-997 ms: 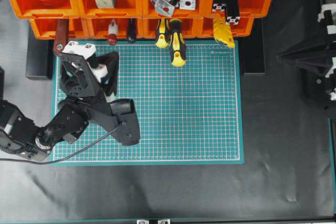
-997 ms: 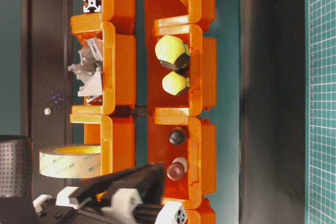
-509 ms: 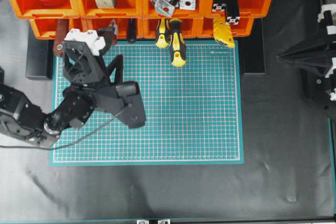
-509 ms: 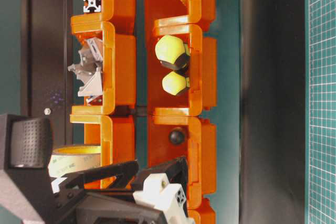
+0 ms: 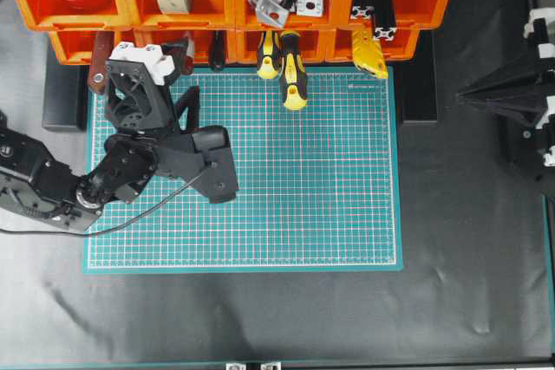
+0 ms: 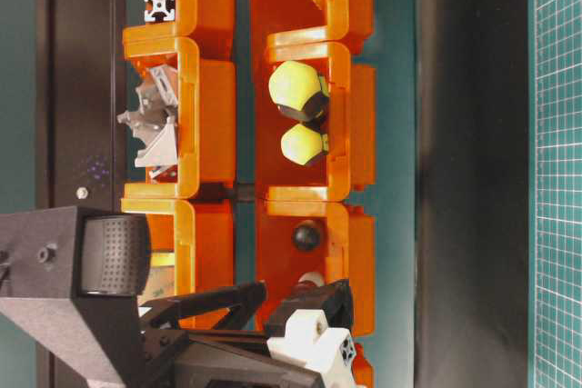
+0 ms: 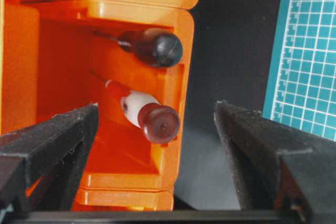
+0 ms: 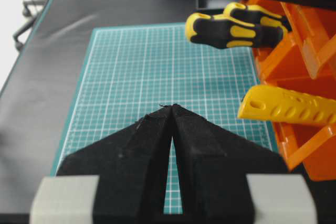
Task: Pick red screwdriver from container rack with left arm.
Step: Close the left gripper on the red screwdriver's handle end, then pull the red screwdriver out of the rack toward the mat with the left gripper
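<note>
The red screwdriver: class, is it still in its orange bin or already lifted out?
Still in. The red screwdriver lies in the container rack, handle end poking out; the left hand is open, fingers either side, not touching.

A black table [image 5: 468,301] carries a green cutting mat [image 5: 329,197] — orange container rack [image 5: 130,10] behind.

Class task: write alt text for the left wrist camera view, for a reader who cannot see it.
The open left claw frames the red screwdriver, whose handle end pokes out of an orange bin of the container rack. A black-handled tool sits above it, and the green cutting mat shows at right.
</note>
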{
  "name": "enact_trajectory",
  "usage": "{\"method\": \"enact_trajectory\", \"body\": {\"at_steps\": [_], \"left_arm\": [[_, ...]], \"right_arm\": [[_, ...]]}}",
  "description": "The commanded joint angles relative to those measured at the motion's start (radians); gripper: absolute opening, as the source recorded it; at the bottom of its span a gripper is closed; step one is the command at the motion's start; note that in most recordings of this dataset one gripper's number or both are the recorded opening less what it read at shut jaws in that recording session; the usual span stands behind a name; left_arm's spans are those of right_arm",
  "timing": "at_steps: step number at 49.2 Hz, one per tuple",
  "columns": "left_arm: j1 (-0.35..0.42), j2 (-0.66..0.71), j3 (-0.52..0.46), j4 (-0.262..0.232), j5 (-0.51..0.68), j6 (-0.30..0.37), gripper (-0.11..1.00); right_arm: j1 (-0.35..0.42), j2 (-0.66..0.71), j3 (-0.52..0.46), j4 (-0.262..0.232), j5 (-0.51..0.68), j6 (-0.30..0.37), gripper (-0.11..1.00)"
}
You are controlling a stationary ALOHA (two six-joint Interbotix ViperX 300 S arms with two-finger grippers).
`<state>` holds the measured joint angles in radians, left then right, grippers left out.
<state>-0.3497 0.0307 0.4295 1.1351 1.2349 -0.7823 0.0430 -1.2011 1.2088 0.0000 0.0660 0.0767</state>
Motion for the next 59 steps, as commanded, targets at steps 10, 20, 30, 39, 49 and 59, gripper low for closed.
{"method": "enact_trajectory", "body": {"at_steps": [10,20,30,39,49,59], "left_arm": [[0.012,-0.026,-0.002,0.005,0.000,-0.002,0.86],[0.012,-0.025,-0.008,0.005,0.000,-0.002,0.85],[0.006,-0.020,-0.018,0.005,0.009,-0.002,0.67],[0.002,-0.020,-0.028,0.003,0.014,-0.002,0.27],[-0.026,-0.020,-0.040,0.005,0.014,0.002,0.26],[-0.104,-0.025,-0.080,0.005,0.040,0.000,0.26]], "right_arm": [[0.002,0.006,-0.006,-0.005,-0.005,-0.002,0.00],[0.002,0.006,-0.003,-0.005,-0.006,-0.002,0.00],[0.000,-0.003,-0.003,-0.006,-0.005,-0.002,0.00],[0.002,-0.015,-0.003,-0.006,0.000,-0.002,0.00],[0.002,-0.021,-0.002,-0.006,-0.002,-0.002,0.00],[0.000,-0.021,0.009,-0.006,0.005,-0.002,0.00]]}}
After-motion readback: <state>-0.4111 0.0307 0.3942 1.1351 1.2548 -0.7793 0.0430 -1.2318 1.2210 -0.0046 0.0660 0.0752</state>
